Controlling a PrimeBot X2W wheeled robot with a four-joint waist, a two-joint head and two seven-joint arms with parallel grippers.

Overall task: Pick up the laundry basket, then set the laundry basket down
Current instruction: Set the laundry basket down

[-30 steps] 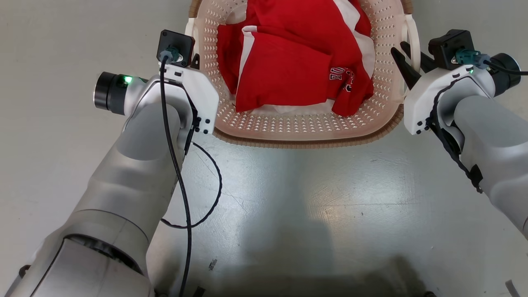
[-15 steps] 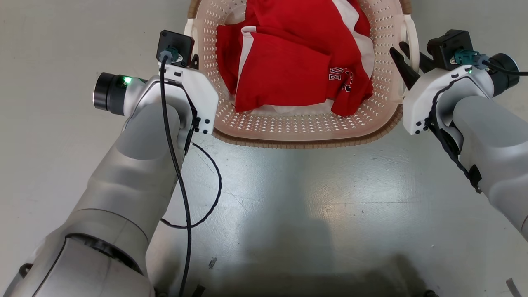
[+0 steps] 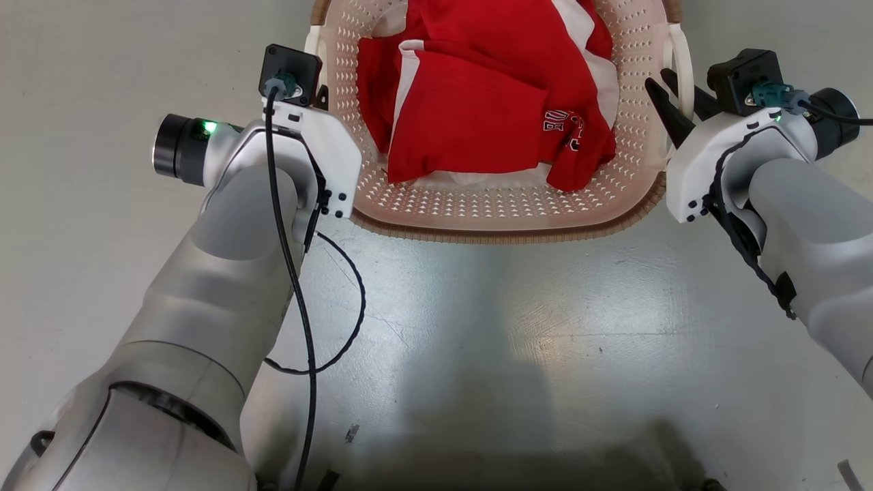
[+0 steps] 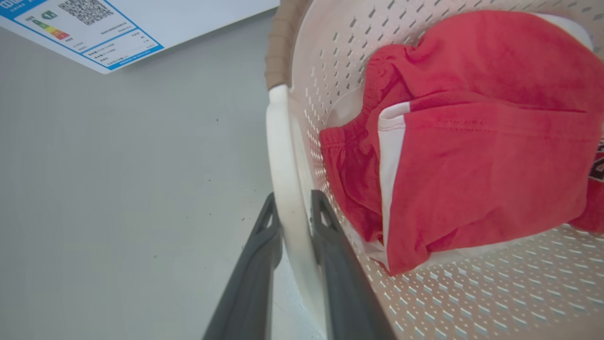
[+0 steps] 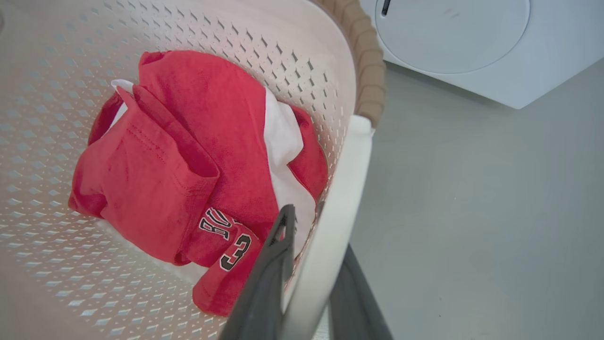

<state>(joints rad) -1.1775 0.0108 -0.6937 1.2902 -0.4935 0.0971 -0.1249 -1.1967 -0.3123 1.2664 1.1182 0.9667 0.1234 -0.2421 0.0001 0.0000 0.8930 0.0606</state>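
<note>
The basket (image 3: pixel 505 235) sits at the far middle of the scene, between the 2 arms, over the grey floor (image 3: pixel 477 354). Whether it rests on the floor or hangs just above it is hard to tell. Red and white clothes (image 3: pixel 477 109) lie bunched inside. The left fingers (image 4: pixel 255 274) stand narrow, pinching the white left handle (image 4: pixel 285 165), 1 finger on each side. The right fingers (image 5: pixel 264 283) grip the right handle (image 5: pixel 342 189) the same way. A white washer (image 5: pixel 453 38) stands beyond the basket's far right side.
</note>
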